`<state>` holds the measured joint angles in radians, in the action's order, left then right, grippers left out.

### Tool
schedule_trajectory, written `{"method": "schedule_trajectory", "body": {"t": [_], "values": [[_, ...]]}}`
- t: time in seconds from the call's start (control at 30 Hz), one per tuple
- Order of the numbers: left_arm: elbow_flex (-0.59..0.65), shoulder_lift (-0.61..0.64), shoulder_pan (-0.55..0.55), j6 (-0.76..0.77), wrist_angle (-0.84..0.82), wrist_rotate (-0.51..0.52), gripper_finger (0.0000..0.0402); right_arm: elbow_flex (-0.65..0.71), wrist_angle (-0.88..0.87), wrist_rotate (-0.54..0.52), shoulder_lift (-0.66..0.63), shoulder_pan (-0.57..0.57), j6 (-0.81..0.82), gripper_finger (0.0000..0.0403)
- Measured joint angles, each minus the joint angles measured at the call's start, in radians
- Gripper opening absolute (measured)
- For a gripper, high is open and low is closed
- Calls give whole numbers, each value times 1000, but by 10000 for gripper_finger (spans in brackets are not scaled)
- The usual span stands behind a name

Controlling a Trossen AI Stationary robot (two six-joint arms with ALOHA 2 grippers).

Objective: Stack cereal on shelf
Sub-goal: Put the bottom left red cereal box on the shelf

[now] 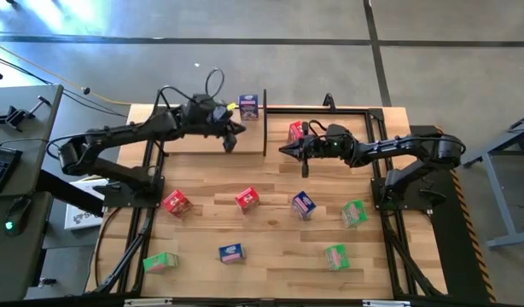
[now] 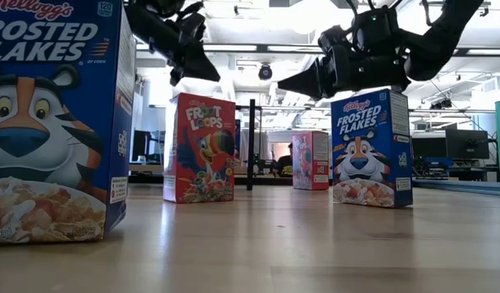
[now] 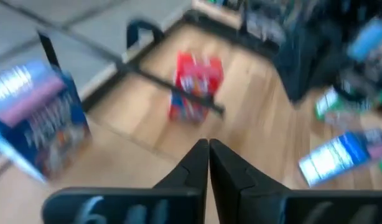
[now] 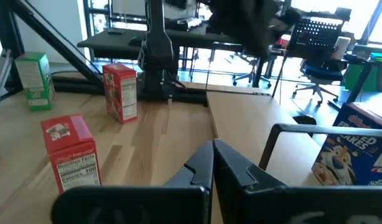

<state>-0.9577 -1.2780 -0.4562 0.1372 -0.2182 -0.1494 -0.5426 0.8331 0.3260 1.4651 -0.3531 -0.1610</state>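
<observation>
So far, only one cereal box stood on the shelf (image 1: 202, 141): a blue box (image 1: 248, 106). Eight boxes waited on the table (image 1: 270, 256). The left gripper (image 1: 230, 136) and right gripper (image 1: 288, 151) were both pressed together and empty, the left above the shelf and the right above the table.

Two slim, matte-black jointed robot arms (image 1: 117, 136) carry black looping cables (image 1: 212, 83) near the wrists. Each ends in a black two-finger gripper (image 3: 208, 163) with tapered, wedge-shaped fingers (image 4: 231, 168).
</observation>
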Motion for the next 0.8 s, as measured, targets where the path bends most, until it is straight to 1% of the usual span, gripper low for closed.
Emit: {"method": "schedule_trajectory", "body": {"t": [0.13, 0.27, 0.33, 0.43, 0.5, 0.57, 0.7, 0.8], "values": [[-133, 15, 63, 39, -350, 21, 4, 0, 1, 0, 0, 0, 3, 0], [-251, 13, 145, 185, -747, 105, 17, 0, 1, 0, 0, 0, 4, 0], [-286, 14, 193, 290, -899, 104, 33, 0, -4, 0, 0, 0, 4, 0], [-314, 13, 263, 438, -1115, 52, 69, 0, -10, 22, 0, 0, 4, 0], [-317, 14, 314, 514, -1214, 33, 97, 0, -15, 41, 0, 0, 3, 0], [-315, 13, 363, 577, -1277, 27, 128, 0, -15, 52, 0, 0, 4, 0], [-315, 13, 441, 720, -1283, 25, 186, 0, -24, 86, 0, 0, 4, 0], [-309, 13, 492, 807, -1281, 45, 217, 0, -29, 86, 0, 0, 4, 0]]}}
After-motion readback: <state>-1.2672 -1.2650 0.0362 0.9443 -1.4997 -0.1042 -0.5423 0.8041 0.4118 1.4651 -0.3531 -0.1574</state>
